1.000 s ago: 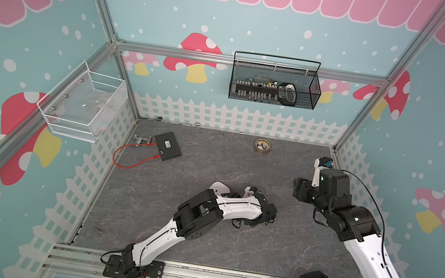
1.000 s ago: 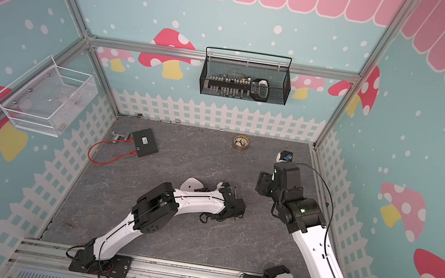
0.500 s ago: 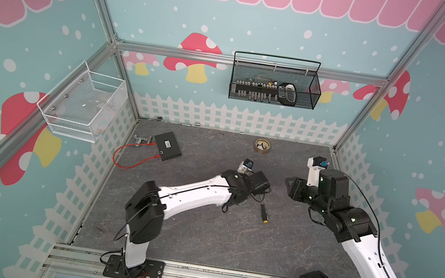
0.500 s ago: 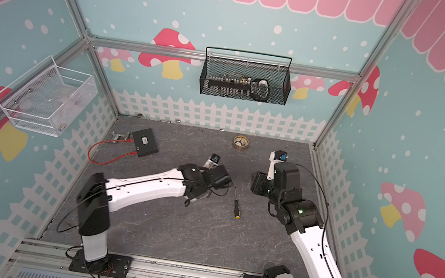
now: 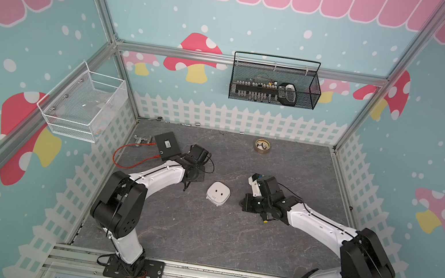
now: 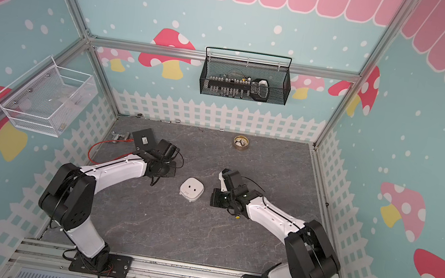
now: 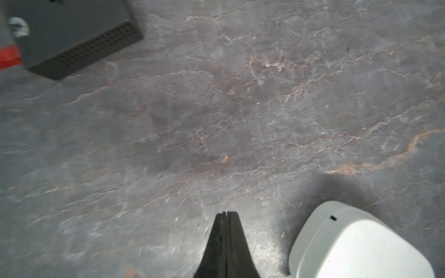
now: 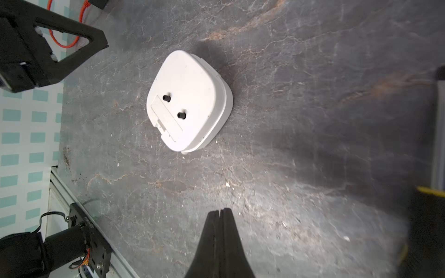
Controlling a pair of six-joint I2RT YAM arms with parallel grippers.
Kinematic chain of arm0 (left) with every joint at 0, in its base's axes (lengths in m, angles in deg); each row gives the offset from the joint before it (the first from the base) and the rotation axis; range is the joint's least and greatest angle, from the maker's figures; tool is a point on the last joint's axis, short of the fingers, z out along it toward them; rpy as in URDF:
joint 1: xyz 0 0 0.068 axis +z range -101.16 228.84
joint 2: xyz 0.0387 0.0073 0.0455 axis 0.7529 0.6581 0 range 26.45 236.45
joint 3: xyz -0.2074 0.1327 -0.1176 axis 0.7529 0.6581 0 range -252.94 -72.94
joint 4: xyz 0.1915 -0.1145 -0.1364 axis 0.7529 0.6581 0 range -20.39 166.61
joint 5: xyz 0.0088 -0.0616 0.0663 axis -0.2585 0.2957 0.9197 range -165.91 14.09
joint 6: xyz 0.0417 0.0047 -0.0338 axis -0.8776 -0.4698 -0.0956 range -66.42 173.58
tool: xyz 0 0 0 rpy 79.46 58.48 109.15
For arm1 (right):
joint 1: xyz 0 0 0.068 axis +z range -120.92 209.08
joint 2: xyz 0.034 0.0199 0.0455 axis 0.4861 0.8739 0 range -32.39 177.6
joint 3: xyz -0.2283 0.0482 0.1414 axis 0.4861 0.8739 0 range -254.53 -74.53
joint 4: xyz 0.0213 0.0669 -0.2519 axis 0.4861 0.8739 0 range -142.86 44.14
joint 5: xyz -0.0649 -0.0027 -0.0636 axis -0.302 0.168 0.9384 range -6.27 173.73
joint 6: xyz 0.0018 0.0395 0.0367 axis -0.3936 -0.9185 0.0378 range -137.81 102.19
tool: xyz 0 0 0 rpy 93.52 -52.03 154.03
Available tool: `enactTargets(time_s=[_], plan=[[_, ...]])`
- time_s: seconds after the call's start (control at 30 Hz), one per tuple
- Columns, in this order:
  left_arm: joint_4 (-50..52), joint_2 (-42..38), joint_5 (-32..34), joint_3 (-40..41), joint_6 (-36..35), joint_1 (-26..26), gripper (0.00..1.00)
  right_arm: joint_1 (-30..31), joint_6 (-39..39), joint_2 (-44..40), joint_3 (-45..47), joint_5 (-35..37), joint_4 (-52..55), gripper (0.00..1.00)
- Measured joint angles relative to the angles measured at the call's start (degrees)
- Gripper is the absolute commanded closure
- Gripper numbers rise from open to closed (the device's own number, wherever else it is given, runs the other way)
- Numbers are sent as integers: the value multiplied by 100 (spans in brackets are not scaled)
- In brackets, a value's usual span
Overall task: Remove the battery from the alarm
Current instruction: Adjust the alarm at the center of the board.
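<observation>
**Alarm** (image 5: 218, 193): white rounded-square clock, face down on the grey mat (image 5: 200, 233), plain back up. It lies in the open between my two grippers and touches neither.

**Battery:** not in sight. The rectangular cover (image 8: 166, 118) is seated in the back, so I judge the cell is inside.

**Cover axis:** its long side runs roughly along the line from one gripper to the other, at the edge of the back nearest my bases.

**Left gripper** (image 7: 225, 213): jaws pressed together, empty. The alarm is just beside the tips, off to one side.

**Right gripper** (image 8: 219, 211): jaws pressed together, empty. The alarm is ahead of the tips, a little off line and apart. I judge neither arm clearly nearer.

**Screwdriver** (image 5: 264, 220): under my right forearm. Only its yellow butt shows in both top views.

**Change:** half a second ago the screwdriver lay bare in mid-mat, my left arm reached over the centre, and no alarm showed. Now my left arm sits back by the black box (image 5: 167, 146), my right arm covers the screwdriver, and the alarm is uncovered.
</observation>
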Motion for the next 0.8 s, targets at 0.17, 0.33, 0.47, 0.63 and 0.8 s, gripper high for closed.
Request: enactTargets(time_s=[0.17, 0.33, 0.47, 0.63, 0.8], plan=[[-632, 385, -516, 48, 50, 39, 100, 81, -81, 787, -354, -90, -426, 100], [-1115, 608, -981, 341, 168, 55, 100, 107, -107, 1309, -588, -83, -599, 100], [-1434, 640, -1322, 595, 271, 52, 100, 107, -109, 1530, -671, -74, -649, 100], [-1814, 568, -1580, 879, 352, 17, 100, 111, -105, 1725, -815, -52, -675, 100], [-1899, 251, -1676, 1211, 422, -227, 100, 109, -83, 1906, -1025, 4, -643, 100]])
